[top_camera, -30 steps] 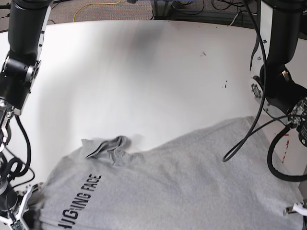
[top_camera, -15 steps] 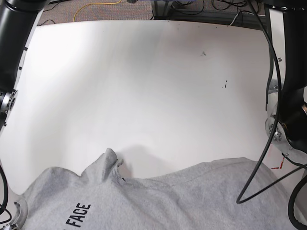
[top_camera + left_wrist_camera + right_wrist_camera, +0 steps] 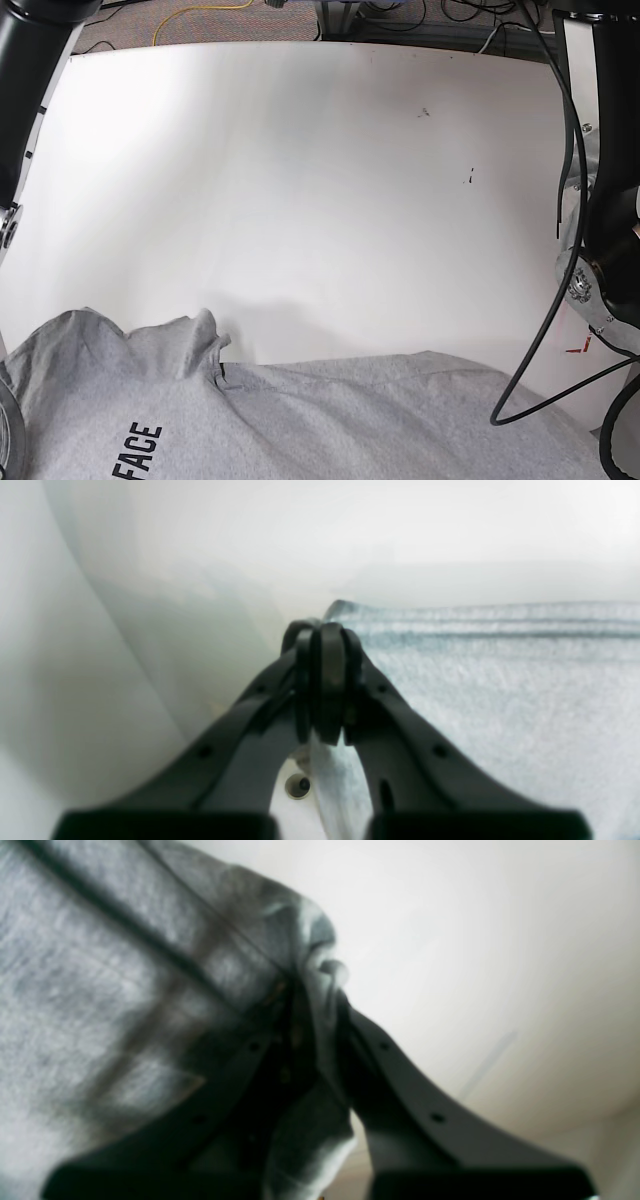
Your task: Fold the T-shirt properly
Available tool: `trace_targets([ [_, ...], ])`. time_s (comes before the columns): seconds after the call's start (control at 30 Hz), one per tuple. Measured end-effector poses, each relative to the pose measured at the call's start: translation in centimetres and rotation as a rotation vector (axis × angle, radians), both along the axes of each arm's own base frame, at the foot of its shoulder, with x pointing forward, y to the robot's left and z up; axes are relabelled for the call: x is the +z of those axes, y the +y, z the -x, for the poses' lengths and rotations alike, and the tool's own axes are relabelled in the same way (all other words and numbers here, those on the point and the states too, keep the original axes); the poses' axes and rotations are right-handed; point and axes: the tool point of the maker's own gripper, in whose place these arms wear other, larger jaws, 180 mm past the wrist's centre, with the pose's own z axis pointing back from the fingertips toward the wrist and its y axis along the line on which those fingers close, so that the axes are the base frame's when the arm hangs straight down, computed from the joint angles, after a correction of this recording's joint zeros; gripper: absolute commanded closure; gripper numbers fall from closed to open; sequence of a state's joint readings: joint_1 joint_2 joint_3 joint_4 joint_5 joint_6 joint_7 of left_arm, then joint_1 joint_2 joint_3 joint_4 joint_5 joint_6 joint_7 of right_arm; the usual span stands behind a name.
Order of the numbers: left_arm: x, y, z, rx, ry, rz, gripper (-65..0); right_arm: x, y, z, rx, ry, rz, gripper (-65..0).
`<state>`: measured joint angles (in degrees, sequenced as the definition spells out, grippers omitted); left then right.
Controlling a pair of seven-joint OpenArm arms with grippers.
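Grey cotton fills the base view's near edge: the T-shirt (image 3: 300, 420) is held up above the white table (image 3: 300, 170), black lettering (image 3: 135, 452) at its left. In the left wrist view, the left gripper (image 3: 325, 680) is pressed together, pinching the shirt's hemmed edge. In the right wrist view, the right gripper (image 3: 320, 1040) pinches bunched shirt fabric.

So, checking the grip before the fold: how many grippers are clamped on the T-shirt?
2. The left gripper pinches a hemmed edge of the T-shirt; the right gripper has bunched cloth between its shut jaws. Neither gripper shows in the base view.
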<state>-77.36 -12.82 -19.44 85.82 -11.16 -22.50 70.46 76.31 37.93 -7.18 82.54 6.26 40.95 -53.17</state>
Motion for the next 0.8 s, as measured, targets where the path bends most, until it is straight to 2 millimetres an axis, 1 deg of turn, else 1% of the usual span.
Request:
trace_targets([
  [0.13,-0.1,-0.1,-0.1,-0.004,-0.001,0.0,0.0,-0.4,-0.3,0.0,-0.014,0.016,-0.001,-2.5],
  [0.33,-1.7,-0.1,-0.3,0.001,0.021,-0.006,0.0,-1.1,-0.4,-0.2,-0.021,0.033,-0.001,-2.5],
  [0.4,-2.4,-0.1,-0.2,0.01,0.032,-0.013,0.0,-1.2,-0.4,-0.2,-0.021,0.036,-0.001,-2.5],
  [0.5,-2.6,0.3,0.2,0.036,0.027,-0.022,0.0,-1.9,-0.3,-0.3,-0.021,0.048,0.004,-2.5],
  [0.57,-2.6,0.5,0.6,0.053,0.022,-0.03,0.0,-2.5,-0.8,-0.3,-0.049,0.067,0.014,-2.5],
  [0.67,-2.5,0.6,1.3,0.068,-0.001,-0.043,0.0,-3.1,-1.2,0.1,-0.087,0.089,0.03,-2.4],
  [0.8,-3.2,0.1,1.9,0.068,-0.009,-0.094,0.0,-2.7,-1.0,1.3,-0.105,0.065,0.057,-2.4],
])
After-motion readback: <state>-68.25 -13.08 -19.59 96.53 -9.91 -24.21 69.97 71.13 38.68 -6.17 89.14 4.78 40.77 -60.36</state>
